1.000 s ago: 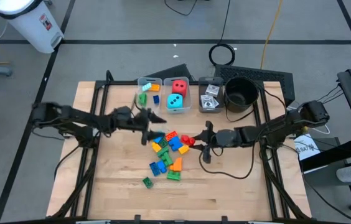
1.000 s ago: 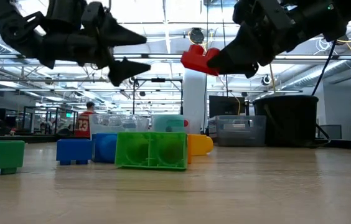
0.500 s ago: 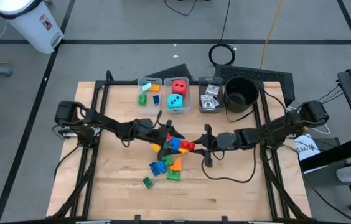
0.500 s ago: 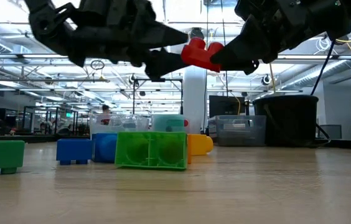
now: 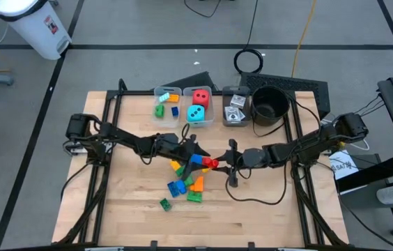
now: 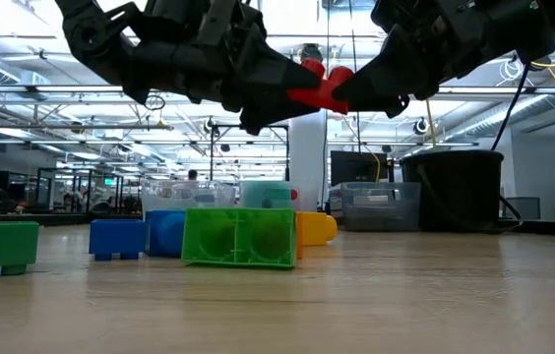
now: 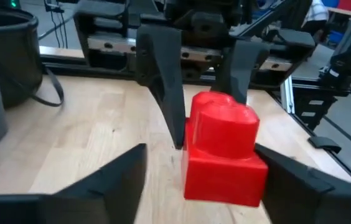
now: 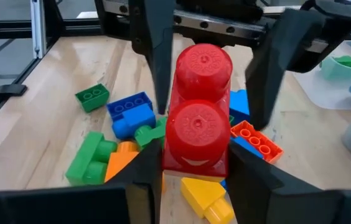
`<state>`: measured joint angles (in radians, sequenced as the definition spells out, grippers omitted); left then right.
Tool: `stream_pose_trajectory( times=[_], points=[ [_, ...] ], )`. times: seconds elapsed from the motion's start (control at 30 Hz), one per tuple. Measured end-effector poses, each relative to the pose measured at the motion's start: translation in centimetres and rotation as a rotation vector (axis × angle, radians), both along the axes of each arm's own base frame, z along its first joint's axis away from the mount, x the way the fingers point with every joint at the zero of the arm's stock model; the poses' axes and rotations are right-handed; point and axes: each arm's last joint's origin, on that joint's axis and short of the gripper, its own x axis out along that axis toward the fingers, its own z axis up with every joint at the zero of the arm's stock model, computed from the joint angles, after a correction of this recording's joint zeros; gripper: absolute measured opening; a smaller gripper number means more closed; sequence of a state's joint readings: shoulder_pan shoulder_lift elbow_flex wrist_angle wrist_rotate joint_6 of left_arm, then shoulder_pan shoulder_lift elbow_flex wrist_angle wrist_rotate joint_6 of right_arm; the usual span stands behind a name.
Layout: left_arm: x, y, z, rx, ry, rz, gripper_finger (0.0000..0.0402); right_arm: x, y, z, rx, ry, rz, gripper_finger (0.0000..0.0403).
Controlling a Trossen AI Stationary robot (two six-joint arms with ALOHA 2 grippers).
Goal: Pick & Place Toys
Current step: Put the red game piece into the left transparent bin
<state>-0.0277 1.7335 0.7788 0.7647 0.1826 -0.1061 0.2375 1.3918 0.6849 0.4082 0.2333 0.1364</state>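
Red brick (image 5: 211, 163) — pinched in my right gripper (image 5: 217, 164) above the brick pile (image 5: 186, 178); my left gripper (image 5: 200, 157) spreads wide around it, bare table (image 5: 266, 202) nearside.

Wooden table (image 5: 266, 202), clear bins (image 5: 166, 94), black pot (image 5: 269, 104), white bucket (image 5: 33, 24)

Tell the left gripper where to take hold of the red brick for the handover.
Grip the red brick by its square base, across the two flat side walls at the free end. It hangs in the air, held by the right gripper, whose jaws pinch the same pair of sides at the far end. The left gripper, jaws open, faces it head-on; come straight in.
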Motion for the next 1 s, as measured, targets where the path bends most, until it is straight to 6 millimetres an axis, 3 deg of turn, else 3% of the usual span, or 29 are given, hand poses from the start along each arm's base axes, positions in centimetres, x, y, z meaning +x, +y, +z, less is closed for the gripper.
stream_pose_trajectory(
  times=[0.23,0.37,0.47,0.57,0.67,0.77,1.0],
  points=[
    [0.0,0.0,0.0,0.042,-0.008,-0.012,0.0131,0.0,0.0,0.0,0.008,0.002,-0.006,0.0123],
    [-0.1,0.4,0.5,0.052,-0.021,-0.004,0.0132,0.0,0.0,0.1,0.010,-0.006,-0.010,0.0135],
    [-0.9,1.1,2.0,0.054,-0.021,0.025,0.0132,-0.2,-0.1,0.2,0.025,0.010,-0.021,0.0144],
    [-2.1,2.3,3.9,0.101,-0.018,0.160,0.0132,-1.0,-0.2,0.2,0.020,0.075,-0.003,0.0148],
    [-3.6,3.5,4.4,0.142,0.008,0.285,0.0132,-1.8,-0.4,0.8,0.031,0.091,-0.013,0.0148],
    [-5.7,4.9,4.2,0.156,0.008,0.406,0.0132,-2.2,-0.5,1.5,0.065,0.079,-0.037,0.0144],
    [-10.8,8.5,0.4,0.119,0.031,0.790,0.0132,-2.6,-0.6,1.7,0.079,0.032,-0.035,0.0141]
  ],
)
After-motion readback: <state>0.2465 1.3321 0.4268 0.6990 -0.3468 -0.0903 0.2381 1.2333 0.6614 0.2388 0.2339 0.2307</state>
